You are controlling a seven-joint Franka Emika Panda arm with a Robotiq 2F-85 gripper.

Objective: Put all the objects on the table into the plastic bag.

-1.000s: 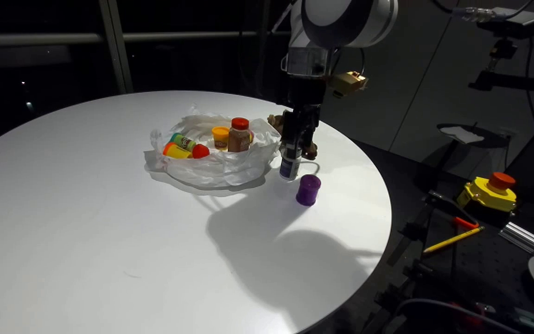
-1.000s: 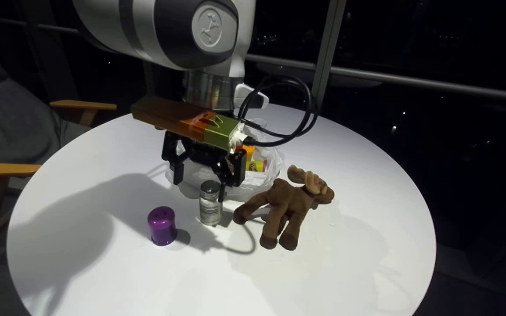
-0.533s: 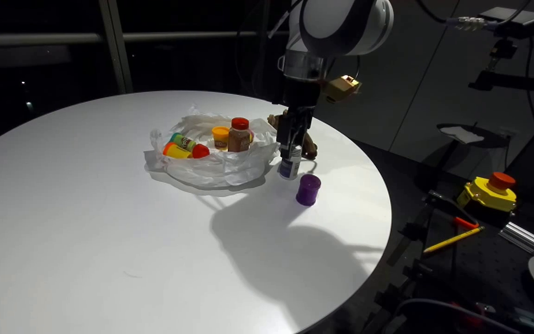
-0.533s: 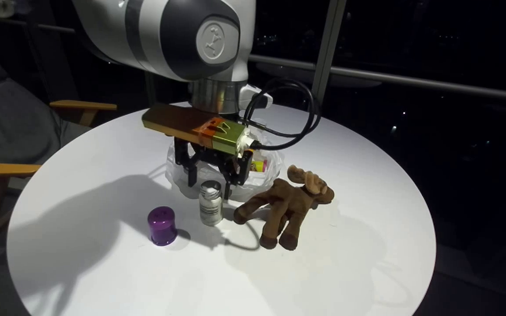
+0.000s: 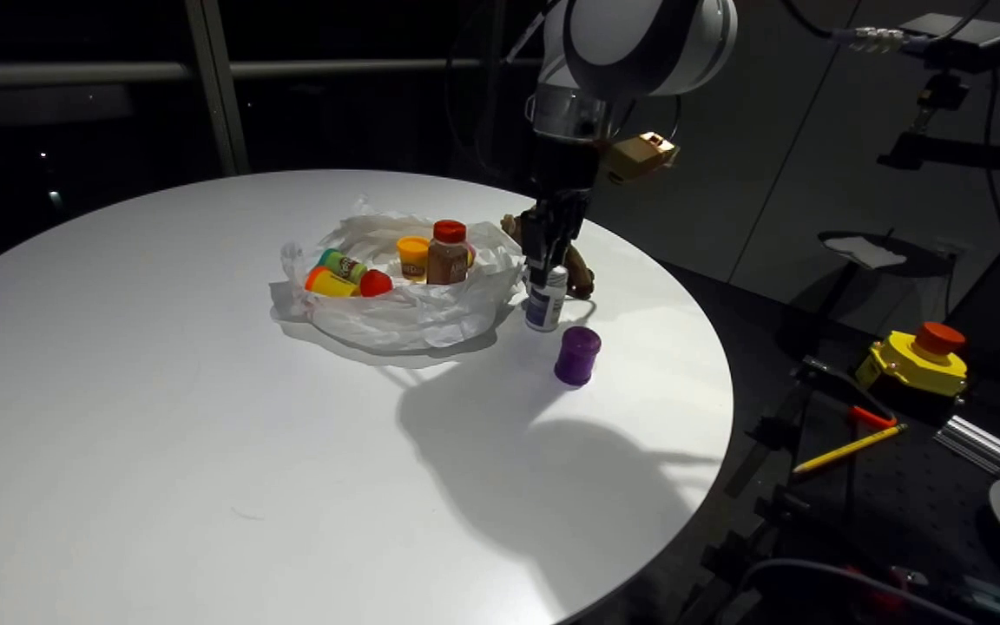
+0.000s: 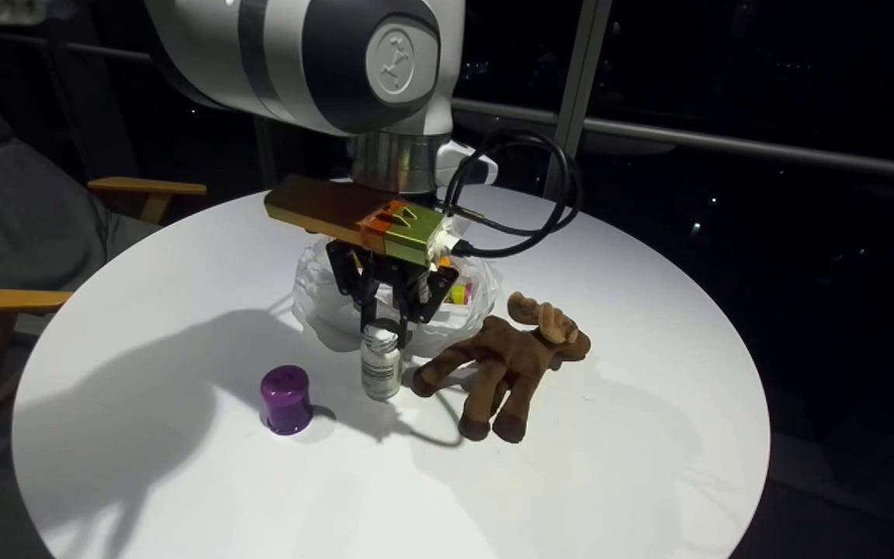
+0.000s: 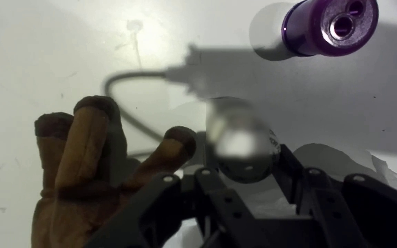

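The end effector (image 6: 386, 331) has closed on the white bottle (image 6: 382, 370), nudging it; bagging [it] seems the next step, into the bag (image 5: 409, 323).

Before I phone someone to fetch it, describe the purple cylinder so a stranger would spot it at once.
On the round white table, find the plastic bag, then the white bottle outside it. The cylinder stands left of that bottle in an exterior view. Unlike the bottle and brown toy moose, it's purple all over.
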